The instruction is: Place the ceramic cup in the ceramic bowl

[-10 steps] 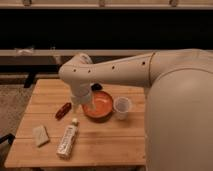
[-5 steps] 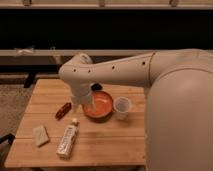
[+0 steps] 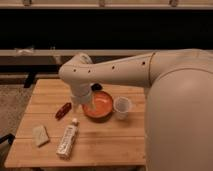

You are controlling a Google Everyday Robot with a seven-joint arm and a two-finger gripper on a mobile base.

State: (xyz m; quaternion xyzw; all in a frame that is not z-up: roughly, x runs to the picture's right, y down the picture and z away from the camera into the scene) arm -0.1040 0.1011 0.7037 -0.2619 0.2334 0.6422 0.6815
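The ceramic bowl (image 3: 101, 105), orange-red inside with a darker rim, sits on the wooden table (image 3: 45, 95) near its middle. The ceramic cup (image 3: 122, 107), small and pale white, stands upright just right of the bowl, touching or nearly touching its rim. My gripper (image 3: 89, 103) hangs below the arm's wrist over the bowl's left edge, about a bowl's width left of the cup and apart from it. The arm (image 3: 115, 70) reaches in from the right.
A white bottle with a label (image 3: 67, 139) lies on the table front left. A small red object (image 3: 63, 110) lies left of the bowl. A pale square packet (image 3: 40, 135) lies at the front left. The robot's body (image 3: 180, 115) covers the table's right side.
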